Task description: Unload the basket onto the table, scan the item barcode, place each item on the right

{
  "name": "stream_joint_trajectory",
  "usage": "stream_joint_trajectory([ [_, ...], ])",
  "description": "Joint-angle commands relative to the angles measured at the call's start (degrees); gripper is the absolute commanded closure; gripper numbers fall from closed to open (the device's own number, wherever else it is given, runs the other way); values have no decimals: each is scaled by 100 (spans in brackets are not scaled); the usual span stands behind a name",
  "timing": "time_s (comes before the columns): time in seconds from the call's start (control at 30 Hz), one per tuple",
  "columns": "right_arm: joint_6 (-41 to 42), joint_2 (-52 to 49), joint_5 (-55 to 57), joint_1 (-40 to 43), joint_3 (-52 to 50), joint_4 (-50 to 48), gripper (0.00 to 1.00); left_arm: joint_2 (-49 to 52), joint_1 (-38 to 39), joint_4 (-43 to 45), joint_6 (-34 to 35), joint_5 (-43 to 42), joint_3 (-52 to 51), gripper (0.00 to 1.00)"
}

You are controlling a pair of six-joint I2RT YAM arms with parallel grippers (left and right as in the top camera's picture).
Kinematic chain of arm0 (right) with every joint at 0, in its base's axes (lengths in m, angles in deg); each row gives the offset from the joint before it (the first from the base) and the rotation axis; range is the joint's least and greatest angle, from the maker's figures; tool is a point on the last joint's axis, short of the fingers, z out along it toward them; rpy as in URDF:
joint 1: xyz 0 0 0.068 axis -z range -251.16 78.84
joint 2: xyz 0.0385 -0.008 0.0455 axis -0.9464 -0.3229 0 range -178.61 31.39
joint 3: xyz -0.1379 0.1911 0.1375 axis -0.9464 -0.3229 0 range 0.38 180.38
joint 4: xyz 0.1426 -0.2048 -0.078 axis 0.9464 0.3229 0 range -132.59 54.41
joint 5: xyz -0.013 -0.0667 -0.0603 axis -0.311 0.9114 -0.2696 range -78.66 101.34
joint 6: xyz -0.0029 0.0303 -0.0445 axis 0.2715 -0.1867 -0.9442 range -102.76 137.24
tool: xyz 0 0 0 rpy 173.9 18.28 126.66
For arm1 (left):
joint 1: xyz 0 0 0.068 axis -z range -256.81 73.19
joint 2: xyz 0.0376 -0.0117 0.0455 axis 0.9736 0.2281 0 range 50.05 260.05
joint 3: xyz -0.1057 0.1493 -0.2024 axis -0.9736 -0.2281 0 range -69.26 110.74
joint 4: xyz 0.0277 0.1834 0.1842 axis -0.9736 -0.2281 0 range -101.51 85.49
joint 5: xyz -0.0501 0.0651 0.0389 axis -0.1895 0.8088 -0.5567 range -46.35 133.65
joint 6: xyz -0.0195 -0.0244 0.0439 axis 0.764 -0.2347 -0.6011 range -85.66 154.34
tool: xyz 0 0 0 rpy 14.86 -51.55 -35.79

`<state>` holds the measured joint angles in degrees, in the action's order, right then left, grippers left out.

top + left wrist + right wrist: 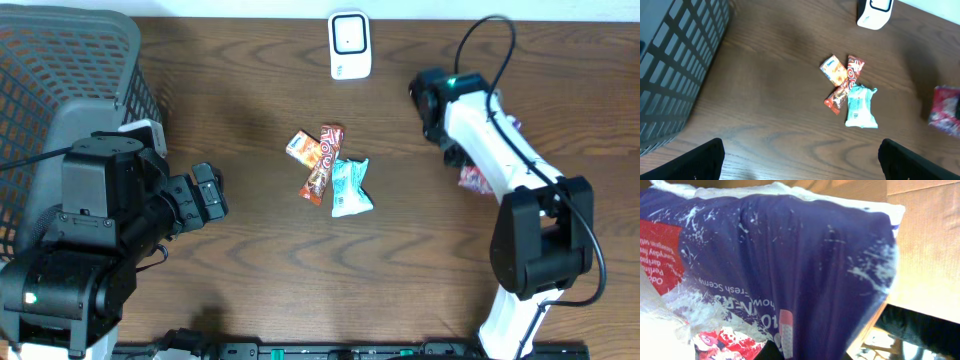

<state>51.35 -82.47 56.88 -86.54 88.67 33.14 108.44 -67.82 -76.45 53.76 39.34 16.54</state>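
The purple and red crinkled plastic packet (805, 265) is gripped by the right pincer (458, 155), whose jaws are closed almost together on it. It is held at the right side of the brown wooden table (260, 270), apart from the white box-shaped barcode scanner (350, 45) at the far edge. The left pincer (210, 192) is spread wide with nothing held, beside the grey mesh basket (60, 60), and a cluster of orange, red-brown and teal snack wrappers (325, 170) is seen at mid-table.
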Motion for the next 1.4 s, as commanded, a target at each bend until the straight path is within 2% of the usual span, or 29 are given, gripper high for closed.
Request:
stream_joint_trajectory([
  [0.0,-66,28,-11,-234,-350,-238,88,-4,-35,-9,-55,52,2,2],
  [0.13,-348,28,-1032,-656,-365,-765,76,-4,-35,-7,-55,52,4,2],
  [0.2,-472,28,-1434,-861,-365,-1049,55,-4,-35,-7,-55,52,4,2],
  [0.33,-726,28,-2138,-1217,-304,-1582,32,-4,-35,-7,-55,52,4,2],
  [0.47,-796,28,-2968,-1344,387,-1537,24,-4,-35,-7,-55,52,4,2],
  [0.6,-1091,28,-3585,-1187,1257,-1088,14,-4,-35,-7,-55,52,4,2],
  [0.77,-1460,31,-3775,-798,2179,-354,2,-4,-35,-7,-55,52,4,2],
  [0.97,-1661,28,-3901,-2,2236,129,1,-4,-35,-7,-55,52,4,2],
  [1.03,-1788,28,-4417,337,2041,140,1,-4,-35,-7,-55,52,4,2],
  [1.07,-2323,28,-5145,616,1755,35,1,-4,-35,-7,-55,52,2,2],
  [1.17,-2804,28,-5786,833,1386,-92,1,-4,-35,-7,-55,52,4,2],
  [1.27,-2863,28,-5790,970,981,-293,5,-4,-35,-7,-55,52,4,2],
  [1.37,-2861,28,-5801,1126,763,-431,3,-4,-35,-7,-55,52,4,2],
])
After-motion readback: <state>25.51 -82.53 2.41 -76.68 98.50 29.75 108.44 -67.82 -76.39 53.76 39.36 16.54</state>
